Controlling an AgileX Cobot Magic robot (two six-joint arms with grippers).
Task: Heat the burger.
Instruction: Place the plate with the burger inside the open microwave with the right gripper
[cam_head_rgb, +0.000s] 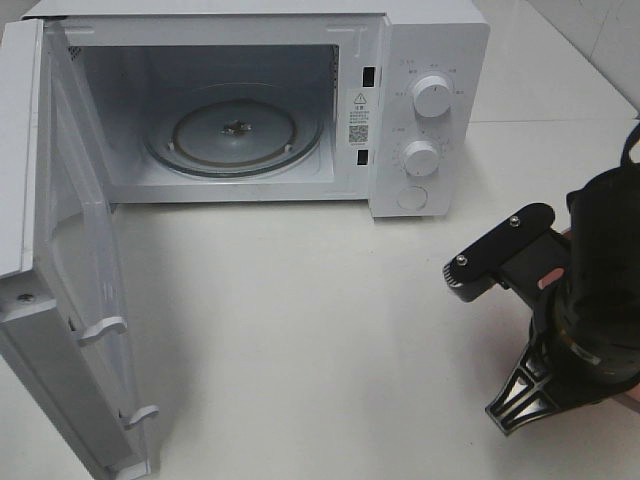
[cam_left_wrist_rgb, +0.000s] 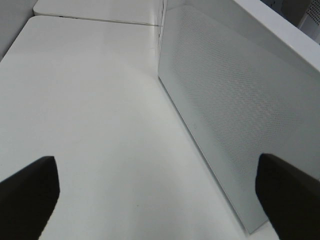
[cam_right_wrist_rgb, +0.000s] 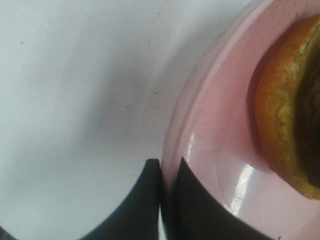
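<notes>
Burger (cam_right_wrist_rgb: 287, 110) lay on pink plate (cam_right_wrist_rgb: 215, 145), right of and well apart from the open microwave (cam_head_rgb: 430, 50). Right gripper (cam_right_wrist_rgb: 167, 167) was pinched shut on the plate rim. Left gripper (cam_left_wrist_rgb: 157, 182) stood wide open, empty, beside the microwave door (cam_left_wrist_rgb: 235, 110)

place: kitchen-style test setup | cue: white microwave (cam_head_rgb: 440, 50) upper frame, door open | plain white surface (cam_head_rgb: 300, 320)

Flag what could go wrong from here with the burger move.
1. The right gripper pinches only the rim of the pink plate. The plate may tilt or slip once lifted, and the ungripped burger could slide off.
2. Going into the microwave, the plate could clip its frame or the open door.
</notes>
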